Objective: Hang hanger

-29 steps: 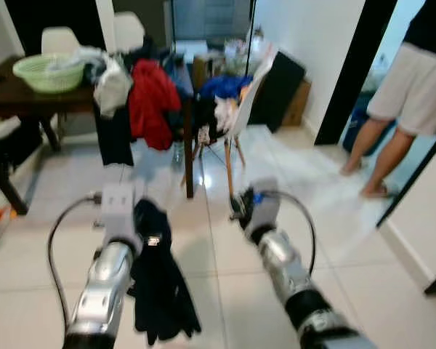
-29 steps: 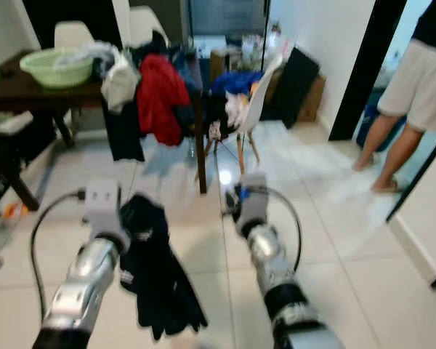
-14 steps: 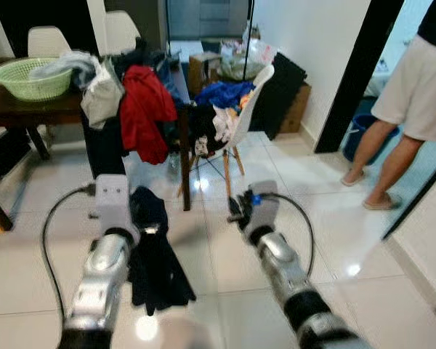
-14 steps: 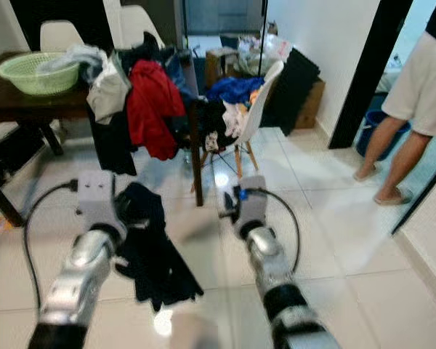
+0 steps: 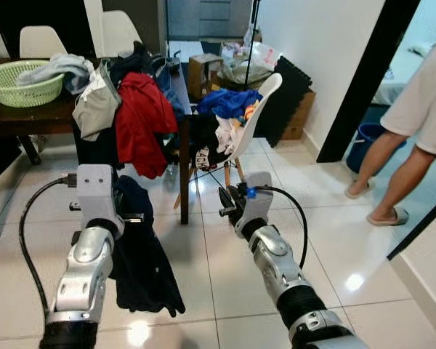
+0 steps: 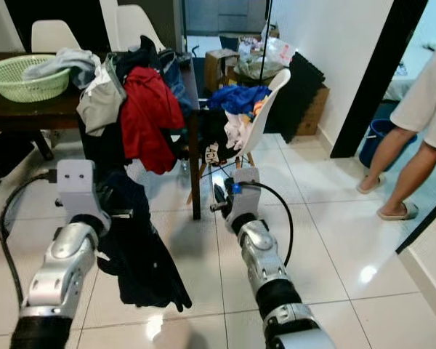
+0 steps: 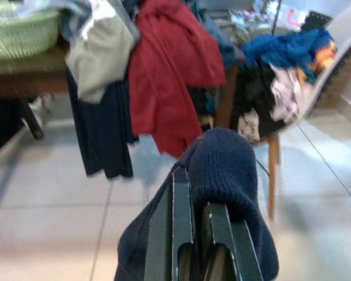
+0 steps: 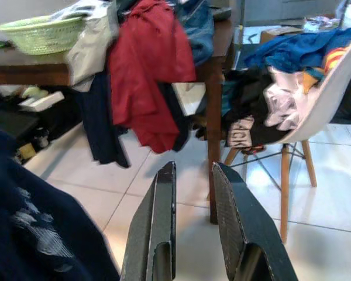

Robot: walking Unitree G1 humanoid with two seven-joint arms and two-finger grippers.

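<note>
Glossy tiled floor [image 5: 225, 276], dark wooden table [image 5: 29, 116], knitted navy garment [image 7: 222, 170].

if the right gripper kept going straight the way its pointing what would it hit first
Probably the dark wooden table leg, with the white plastic chair piled with clothes just beside it. The right gripper, empty with fingers slightly apart, points at that leg over bare tiled floor; depth is hard to judge.

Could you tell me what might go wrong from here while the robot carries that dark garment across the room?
1. The dark garment hangs low from the left gripper, whose fingers look pinched on a fold only; it might slip out or drag on the glossy tiled floor.
2. A person stands by the doorway on the robot's right and could step into its path.
3. Ahead, the clothes-heaped table and white chair could snag the garment.
</note>
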